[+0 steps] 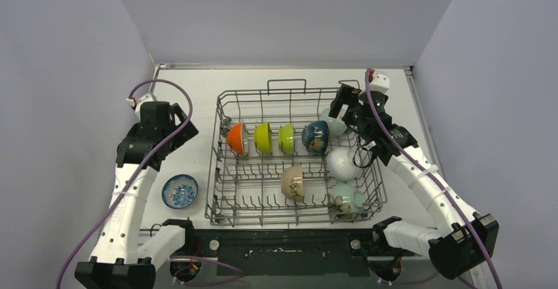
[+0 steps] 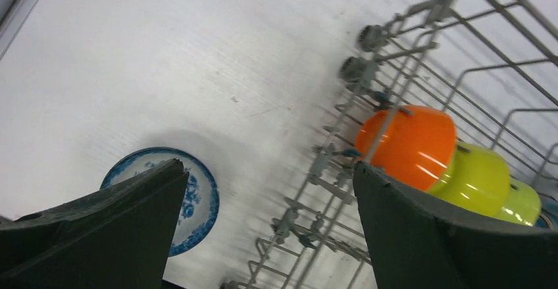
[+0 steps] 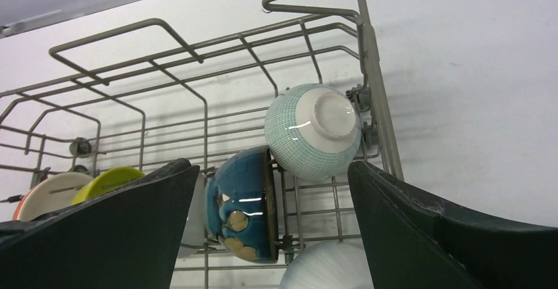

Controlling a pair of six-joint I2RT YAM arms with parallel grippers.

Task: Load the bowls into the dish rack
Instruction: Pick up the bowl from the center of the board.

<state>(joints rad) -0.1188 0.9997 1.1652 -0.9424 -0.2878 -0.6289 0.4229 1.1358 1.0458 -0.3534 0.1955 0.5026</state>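
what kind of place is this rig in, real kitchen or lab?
Most likely a lab test cell, not a kitchen: plain walls box in a white table, and the only kitchenware is a wire dish rack and bowls.

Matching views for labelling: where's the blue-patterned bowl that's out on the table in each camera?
Top external: blue-patterned bowl lower left, on the table, left of the rack.
Left wrist: lower left, again left of the rack.
Right wrist: not in it.
Shared landmark: the rack, in all three.
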